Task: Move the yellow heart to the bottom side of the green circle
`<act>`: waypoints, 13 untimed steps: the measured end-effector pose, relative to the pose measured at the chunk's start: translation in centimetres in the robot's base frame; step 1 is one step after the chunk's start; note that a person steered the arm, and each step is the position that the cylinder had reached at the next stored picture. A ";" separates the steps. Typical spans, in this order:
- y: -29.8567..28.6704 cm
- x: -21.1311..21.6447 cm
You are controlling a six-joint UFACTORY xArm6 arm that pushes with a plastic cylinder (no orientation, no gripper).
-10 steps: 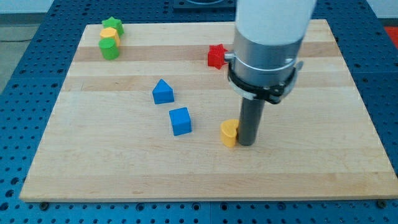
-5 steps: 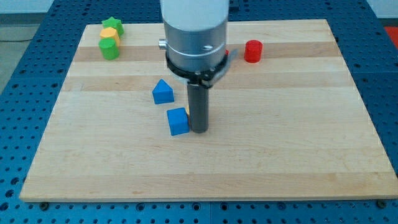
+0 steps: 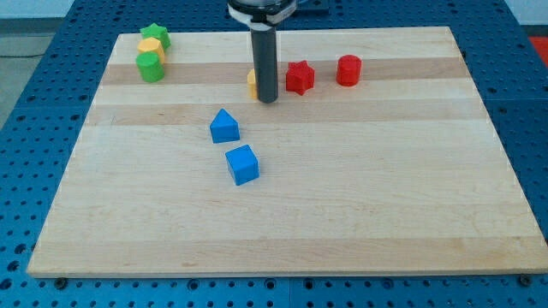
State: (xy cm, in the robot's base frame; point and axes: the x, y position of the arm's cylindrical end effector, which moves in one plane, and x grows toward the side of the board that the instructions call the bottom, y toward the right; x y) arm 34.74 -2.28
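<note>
The yellow heart point(image 3: 252, 83) shows only as a sliver at the left side of my rod, in the upper middle of the board. My tip point(image 3: 267, 101) rests on the board right against the heart's right side. The green circle point(image 3: 151, 68) sits far off at the view's upper left, well to the left of the heart and the tip.
A yellow block point(image 3: 151, 49) and a green star point(image 3: 155, 36) stand just above the green circle. A red star point(image 3: 299, 77) is close to the right of the rod, and a red cylinder point(image 3: 348, 70) lies further right. A blue triangular block point(image 3: 224, 127) and a blue cube point(image 3: 242, 164) lie below the rod on the wooden board point(image 3: 411, 197).
My tip has moved left and then up the view, from the lower middle to the upper middle, pushing the yellow heart along. The blue cube has shifted and turned slightly.
</note>
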 end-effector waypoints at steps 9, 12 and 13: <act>-15.1 -4.7; -10.4 -1.7; -3.3 0.6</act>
